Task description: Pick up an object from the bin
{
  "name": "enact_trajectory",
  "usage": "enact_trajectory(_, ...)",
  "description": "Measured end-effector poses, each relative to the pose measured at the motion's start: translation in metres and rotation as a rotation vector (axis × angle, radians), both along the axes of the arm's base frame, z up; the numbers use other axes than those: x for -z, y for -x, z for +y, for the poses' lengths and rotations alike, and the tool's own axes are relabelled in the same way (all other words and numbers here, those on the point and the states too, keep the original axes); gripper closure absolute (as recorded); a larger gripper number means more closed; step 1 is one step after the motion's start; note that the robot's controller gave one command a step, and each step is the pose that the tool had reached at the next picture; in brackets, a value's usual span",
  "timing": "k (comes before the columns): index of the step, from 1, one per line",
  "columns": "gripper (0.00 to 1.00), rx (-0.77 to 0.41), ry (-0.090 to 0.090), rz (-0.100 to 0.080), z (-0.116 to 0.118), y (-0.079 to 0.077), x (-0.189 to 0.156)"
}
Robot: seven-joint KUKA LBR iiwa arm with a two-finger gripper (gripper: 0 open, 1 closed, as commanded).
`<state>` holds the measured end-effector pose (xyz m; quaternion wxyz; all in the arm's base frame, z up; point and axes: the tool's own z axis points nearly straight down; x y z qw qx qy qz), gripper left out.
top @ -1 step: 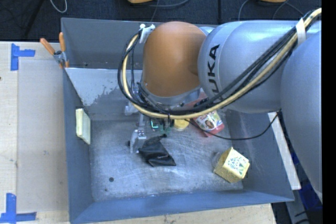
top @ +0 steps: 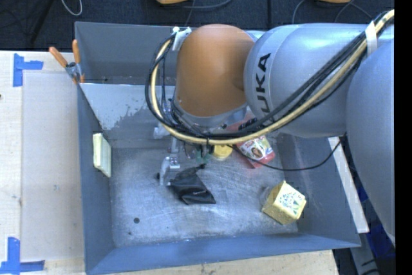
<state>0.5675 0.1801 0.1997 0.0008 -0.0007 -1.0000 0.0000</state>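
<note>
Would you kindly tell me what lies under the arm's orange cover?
A small yellow thing and a red-and-white packet peek out beneath the orange cover; their remaining parts are hidden by it.

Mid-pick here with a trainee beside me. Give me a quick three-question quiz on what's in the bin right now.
1. True or false: the black crumpled thing lies next to the tool.
2. Where in the bin is the yellow-green box? A) lower right of the view B) against the left wall C) top left corner
3. What rests against the bin's left wall?

Key: 1 true. 2 A. 3 a pale yellow block.
</note>
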Motion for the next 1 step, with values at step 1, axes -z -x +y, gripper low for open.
enact_trajectory(1, 0.0, 0.159, 0.0, -0.001, -0.034, 0.0066, 0.0436)
